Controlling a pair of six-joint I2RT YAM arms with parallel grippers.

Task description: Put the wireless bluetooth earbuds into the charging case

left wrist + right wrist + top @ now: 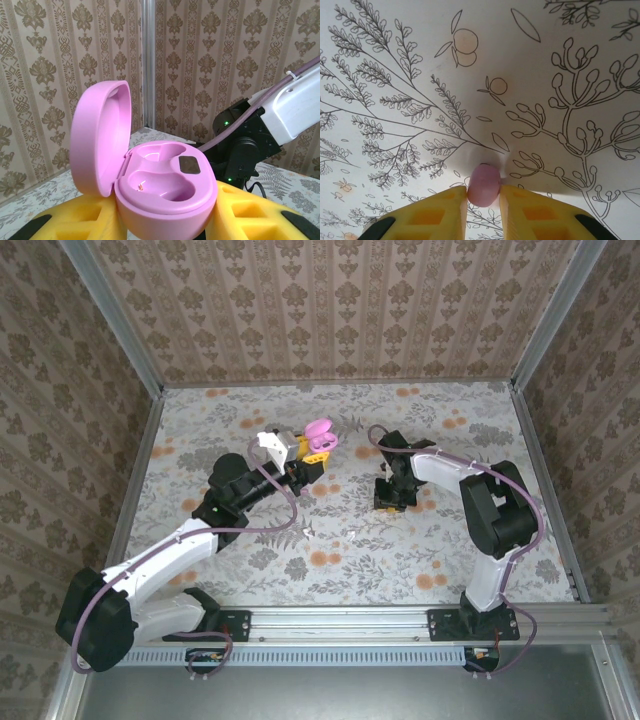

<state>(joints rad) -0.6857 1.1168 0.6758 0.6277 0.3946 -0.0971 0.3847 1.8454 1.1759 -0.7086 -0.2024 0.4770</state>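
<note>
My left gripper (312, 450) is shut on a pink charging case (167, 187), held above the cloth with its lid (100, 145) swung open to the left. Both moulded wells inside the case (320, 433) are empty. In the right wrist view a small pink earbud (483, 185) is pinched between the yellow fingertips (451, 205) of my right gripper (483, 196), right down at the floral cloth. From above, my right gripper (390, 498) is at the table's middle right, pointing down, a short way right of the case.
The floral tablecloth (420, 560) covers the whole work surface, walled by patterned panels and metal posts (115, 315). The right arm (280, 110) stands close behind the open case in the left wrist view. Base rail (350, 620) runs along the near edge.
</note>
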